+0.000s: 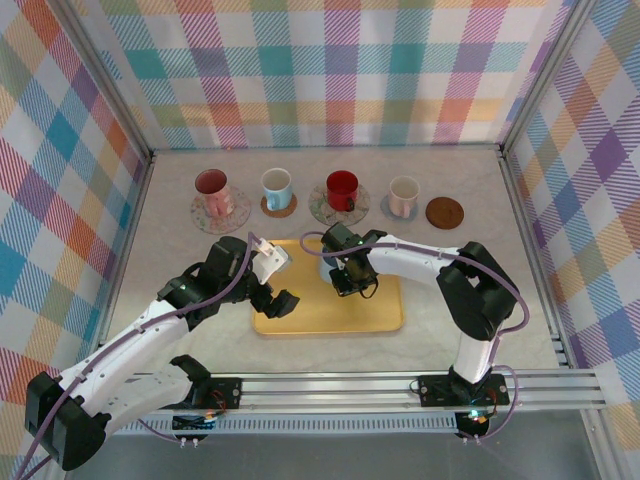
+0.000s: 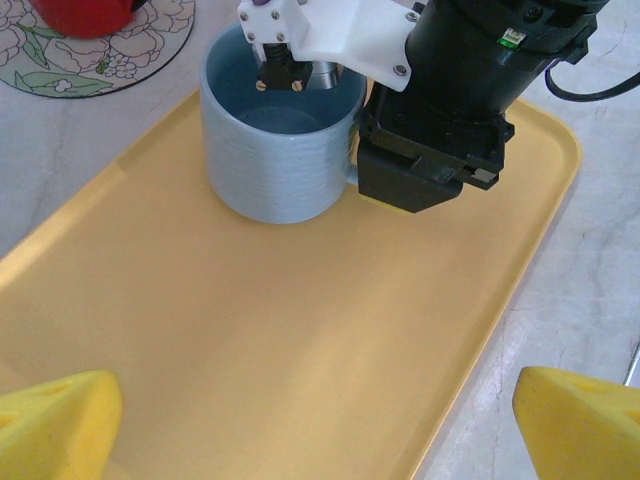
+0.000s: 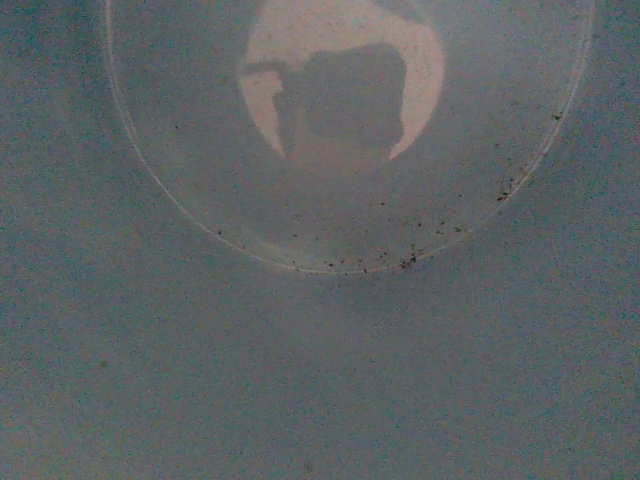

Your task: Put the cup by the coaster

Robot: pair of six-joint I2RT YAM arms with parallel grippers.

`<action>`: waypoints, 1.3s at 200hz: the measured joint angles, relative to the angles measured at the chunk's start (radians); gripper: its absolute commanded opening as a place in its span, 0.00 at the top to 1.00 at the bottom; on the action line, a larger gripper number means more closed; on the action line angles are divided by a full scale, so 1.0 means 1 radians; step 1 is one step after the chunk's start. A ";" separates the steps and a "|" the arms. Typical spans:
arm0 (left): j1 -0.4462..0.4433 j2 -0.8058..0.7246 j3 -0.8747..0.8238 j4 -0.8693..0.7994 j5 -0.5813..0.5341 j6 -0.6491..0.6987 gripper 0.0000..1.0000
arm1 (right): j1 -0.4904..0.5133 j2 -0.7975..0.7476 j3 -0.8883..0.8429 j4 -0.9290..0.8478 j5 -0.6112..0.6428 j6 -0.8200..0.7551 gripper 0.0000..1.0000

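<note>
A pale blue cup (image 2: 280,160) stands upright at the far end of the yellow tray (image 2: 300,330). My right gripper (image 1: 347,272) reaches down over it, with its fingers outside the cup, at the handle. The right wrist view looks at the cup's inner wall and its bottom (image 3: 340,130) from very close. How tightly these jaws press the handle is not visible. My left gripper (image 2: 320,425) hovers open above the tray's near half, its yellow fingertips (image 2: 55,425) wide apart and holding nothing. The bare brown coaster (image 1: 445,211) lies at the back right.
Along the back stand a pink cup (image 1: 212,186), a blue and white cup (image 1: 277,186), a red cup (image 1: 342,189) and a white cup (image 1: 404,195), each on its own coaster. Checked walls close in the table on three sides.
</note>
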State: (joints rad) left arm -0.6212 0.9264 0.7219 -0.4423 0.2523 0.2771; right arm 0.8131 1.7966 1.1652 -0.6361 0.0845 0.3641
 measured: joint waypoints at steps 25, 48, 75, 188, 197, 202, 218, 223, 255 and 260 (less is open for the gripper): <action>0.000 0.000 0.000 0.001 0.000 -0.002 0.00 | 0.000 0.000 0.000 0.001 0.002 -0.010 1.00; 0.000 0.006 0.000 0.011 0.000 -0.012 0.00 | 0.000 0.000 -0.003 0.010 0.005 -0.014 1.00; 0.000 0.014 0.000 0.034 0.000 -0.025 0.00 | 0.000 -0.018 -0.024 0.031 0.007 -0.014 1.00; 0.000 0.014 0.001 0.111 -0.024 -0.049 0.00 | 0.000 -0.216 -0.092 0.051 0.041 -0.017 1.00; 0.000 0.015 0.004 0.113 -0.035 -0.049 0.00 | 0.000 -0.227 -0.082 0.042 0.051 -0.022 1.00; 0.000 0.016 0.006 0.117 -0.038 -0.049 0.00 | 0.000 -0.234 -0.076 0.037 0.058 -0.027 1.00; 0.000 0.024 0.016 0.148 -0.048 -0.049 0.00 | -0.002 -0.254 -0.056 0.032 0.075 -0.040 1.00; 0.000 0.027 0.018 0.159 -0.052 -0.050 0.00 | -0.005 -0.261 -0.050 0.032 0.080 -0.043 1.00; 0.000 0.062 0.035 0.227 -0.056 -0.053 0.00 | -0.028 -0.304 -0.017 0.029 0.110 -0.067 1.00; 0.000 0.068 0.037 0.238 -0.056 -0.053 0.00 | -0.032 -0.312 -0.017 0.029 0.115 -0.068 1.00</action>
State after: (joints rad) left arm -0.6212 0.9943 0.7586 -0.2047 0.1967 0.2237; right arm 0.7807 1.4845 1.1484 -0.6071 0.1993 0.2962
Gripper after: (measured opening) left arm 0.996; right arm 0.222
